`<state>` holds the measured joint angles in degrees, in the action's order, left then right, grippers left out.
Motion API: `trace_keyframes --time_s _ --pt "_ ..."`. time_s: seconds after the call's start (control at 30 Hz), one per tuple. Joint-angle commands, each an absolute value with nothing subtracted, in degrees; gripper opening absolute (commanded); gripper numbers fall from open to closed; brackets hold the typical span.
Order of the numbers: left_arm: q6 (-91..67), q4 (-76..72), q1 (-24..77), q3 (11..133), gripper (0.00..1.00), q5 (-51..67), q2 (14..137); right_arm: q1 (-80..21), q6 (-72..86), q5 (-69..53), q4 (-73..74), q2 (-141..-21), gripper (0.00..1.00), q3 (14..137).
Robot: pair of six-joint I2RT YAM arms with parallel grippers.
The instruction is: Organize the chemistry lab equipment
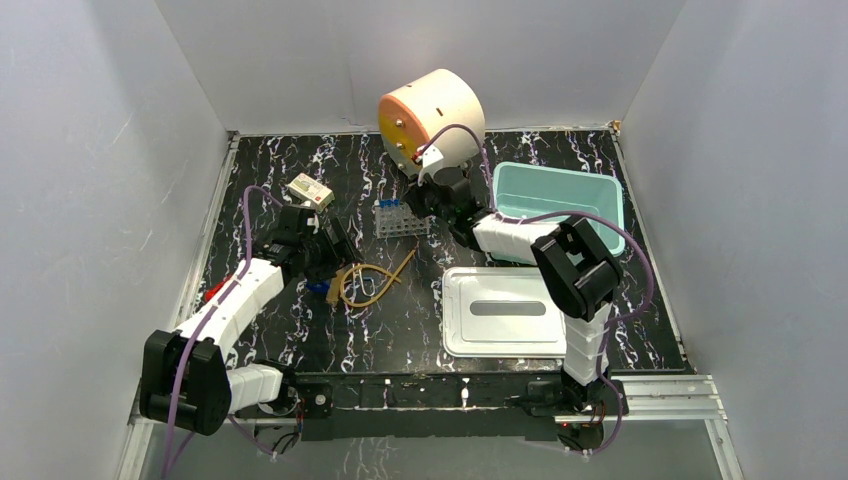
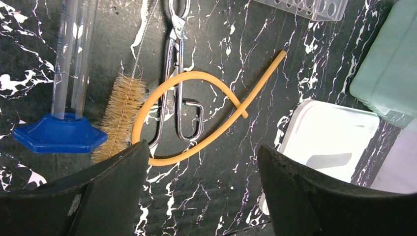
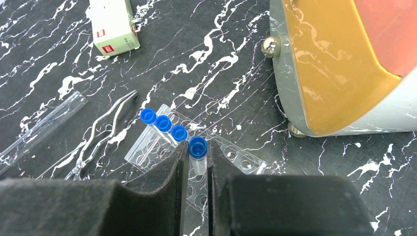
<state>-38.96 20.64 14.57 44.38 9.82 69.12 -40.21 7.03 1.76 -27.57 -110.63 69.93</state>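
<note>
White walls, black marbled tabletop

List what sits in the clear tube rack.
Three blue-capped tubes stand in the rack; the right end effector grips a fourth tube beside them. Several holes show empty; its fingers hide the near rows.

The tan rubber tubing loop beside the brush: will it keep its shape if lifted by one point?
Probably floppy: the tan rubber tubing loop lies in a loose curl crossing itself, so its ends would likely droop. It lies across the metal wire tongs, so it may drag them. It looks thin, so probably light.
</note>
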Motion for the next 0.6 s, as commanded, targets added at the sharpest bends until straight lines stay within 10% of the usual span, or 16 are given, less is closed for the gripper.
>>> trace_keyframes --time_s 0.0,0.57 --pt "-38.3 21.1 14.5 43.9 0.79 9.6 68.2 -40.4 5.4 2.7 -31.9 -111.6 0.21 73.2" --pt "-38.1 21.2 14.5 43.6 0.79 9.5 68.4 -40.4 2.2 1.9 -35.5 -114.2 0.21 73.4"
